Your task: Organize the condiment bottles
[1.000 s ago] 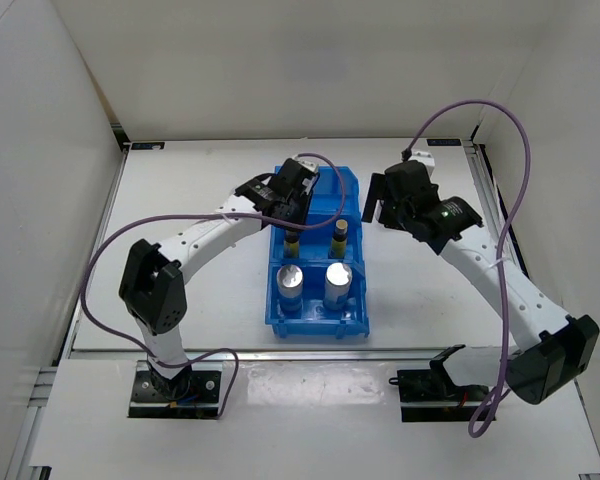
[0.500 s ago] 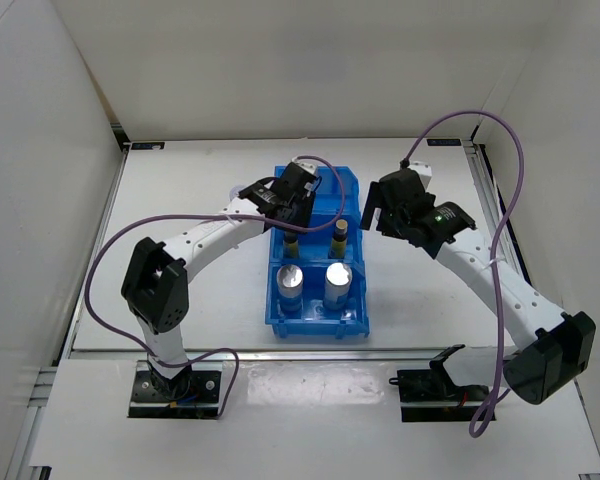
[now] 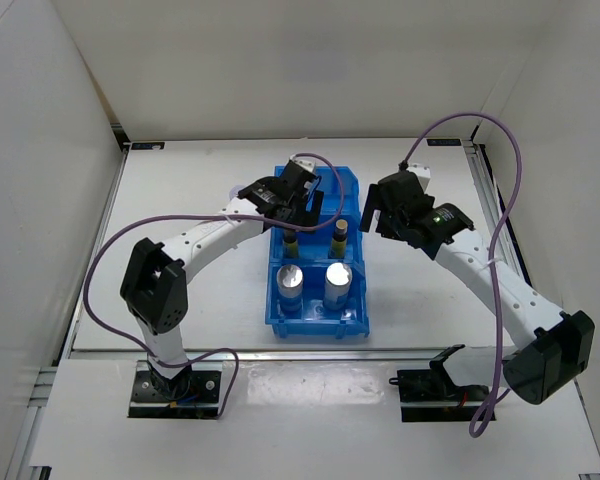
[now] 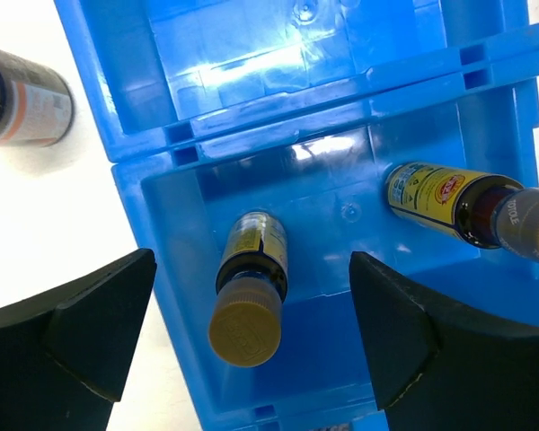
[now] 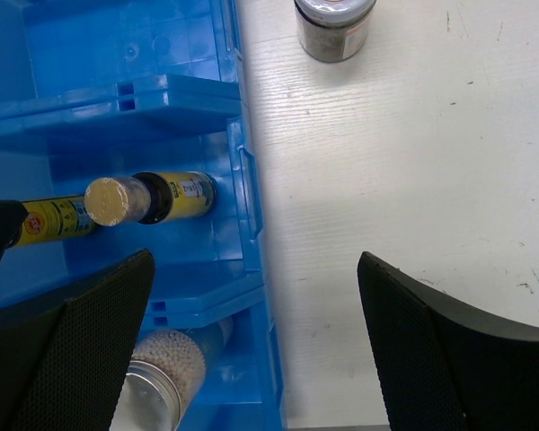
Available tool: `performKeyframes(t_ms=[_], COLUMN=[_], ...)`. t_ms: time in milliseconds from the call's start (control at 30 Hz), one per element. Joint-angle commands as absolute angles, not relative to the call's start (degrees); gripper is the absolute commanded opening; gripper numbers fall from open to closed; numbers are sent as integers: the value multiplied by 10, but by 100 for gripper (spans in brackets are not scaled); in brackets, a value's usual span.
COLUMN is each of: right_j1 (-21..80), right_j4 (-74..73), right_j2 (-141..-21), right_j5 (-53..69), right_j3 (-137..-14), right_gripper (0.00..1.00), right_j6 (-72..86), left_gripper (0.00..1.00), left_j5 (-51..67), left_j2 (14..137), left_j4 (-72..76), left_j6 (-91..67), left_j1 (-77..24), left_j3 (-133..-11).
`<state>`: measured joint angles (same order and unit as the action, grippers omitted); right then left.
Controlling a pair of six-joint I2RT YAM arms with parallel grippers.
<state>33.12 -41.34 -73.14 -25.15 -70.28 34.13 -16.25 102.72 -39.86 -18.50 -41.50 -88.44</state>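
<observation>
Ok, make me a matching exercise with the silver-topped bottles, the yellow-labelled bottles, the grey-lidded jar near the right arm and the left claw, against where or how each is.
1. silver-topped bottles
2. yellow-labelled bottles
3. grey-lidded jar
4. left claw

A. on the table, outside the blue bin
B. open, holding nothing
C. bin's middle compartment
D. bin compartment nearest the arm bases

Pairs: 1-D, 2-C, 3-A, 4-B

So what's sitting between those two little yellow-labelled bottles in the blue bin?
Nothing. The left wrist view shows one yellow-labelled bottle and the other bottle sharing a compartment of the blue bin, with only bare bin floor between them.
</observation>
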Motion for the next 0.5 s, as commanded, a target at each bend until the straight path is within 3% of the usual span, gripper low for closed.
performKeyframes(t_ms=[0, 267, 467], right_j1=[333, 333, 284], right_j4=[-394, -394, -432], right_j2=[-729, -755, -814], right_j5=[-257, -257, -266], right_j3=[-700, -712, -797], right_gripper=[96, 97, 100], right_j6=[345, 312, 245], left_gripper=[100, 100, 100], left_j5=[-181, -211, -291], left_j2=[972, 877, 775], left_j4=[-394, -424, -424], left_j6=[-177, -159, -139], left_j1=[-418, -390, -289], left_j3=[-910, -969, -855])
